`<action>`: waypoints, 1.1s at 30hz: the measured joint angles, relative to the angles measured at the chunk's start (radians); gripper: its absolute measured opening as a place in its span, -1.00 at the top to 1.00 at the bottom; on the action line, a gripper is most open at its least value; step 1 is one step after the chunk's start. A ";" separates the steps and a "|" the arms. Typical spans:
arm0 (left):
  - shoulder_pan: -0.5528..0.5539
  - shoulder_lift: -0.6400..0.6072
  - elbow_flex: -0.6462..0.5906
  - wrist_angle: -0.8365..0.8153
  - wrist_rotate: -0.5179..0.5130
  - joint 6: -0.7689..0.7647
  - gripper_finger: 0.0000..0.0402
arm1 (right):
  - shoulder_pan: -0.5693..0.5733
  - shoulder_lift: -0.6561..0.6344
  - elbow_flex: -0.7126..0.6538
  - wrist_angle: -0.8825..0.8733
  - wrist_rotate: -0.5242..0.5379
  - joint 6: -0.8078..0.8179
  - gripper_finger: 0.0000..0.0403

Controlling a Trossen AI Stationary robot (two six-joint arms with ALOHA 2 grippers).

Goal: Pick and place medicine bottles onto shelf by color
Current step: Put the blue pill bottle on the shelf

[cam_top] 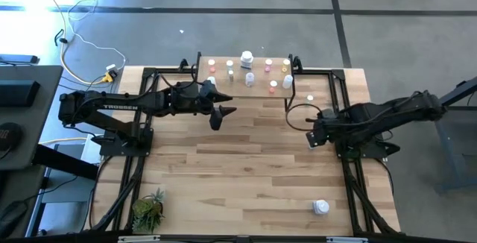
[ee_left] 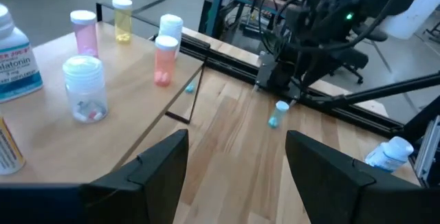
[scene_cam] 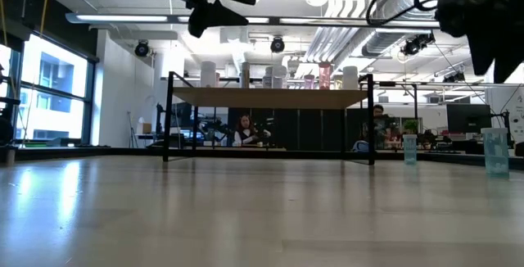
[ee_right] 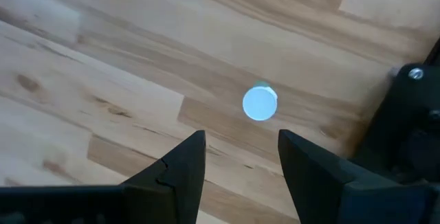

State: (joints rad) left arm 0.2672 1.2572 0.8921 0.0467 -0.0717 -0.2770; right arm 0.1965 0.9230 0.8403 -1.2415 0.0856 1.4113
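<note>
Spread and empty, your right end effector (ee_right: 237, 157) is hovering over a small white-capped plastic bottle (ee_right: 260, 104) standing on the bench. Your left end effector (ee_left: 234, 155), also released, is waiting beside the low wooden shelf (cam_top: 257, 86). Descending off-centre is risking tipping that bottle.

high view: straight down over the whole table (cam_top: 246, 161), both arms in shot
low view: tabletop height, looking level at the shelf (scene_cam: 270, 97)
left wrist: close, slanting onto shelf
right wrist: close, looking down at the planks
shared: small white-capped bottle
</note>
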 joint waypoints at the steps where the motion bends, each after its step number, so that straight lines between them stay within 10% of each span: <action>1: 0.000 0.000 0.000 0.001 0.000 0.003 -0.17 | 0.005 0.000 -0.016 0.014 0.000 0.006 0.14; 33: 0.000 0.001 0.000 -0.030 0.001 0.000 -0.17 | 0.036 0.017 -0.090 0.106 0.015 0.023 -0.14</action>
State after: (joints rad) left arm 0.2672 1.2583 0.8925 0.0162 -0.0711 -0.2768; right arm 0.2321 0.9396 0.7502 -1.1351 0.1006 1.4344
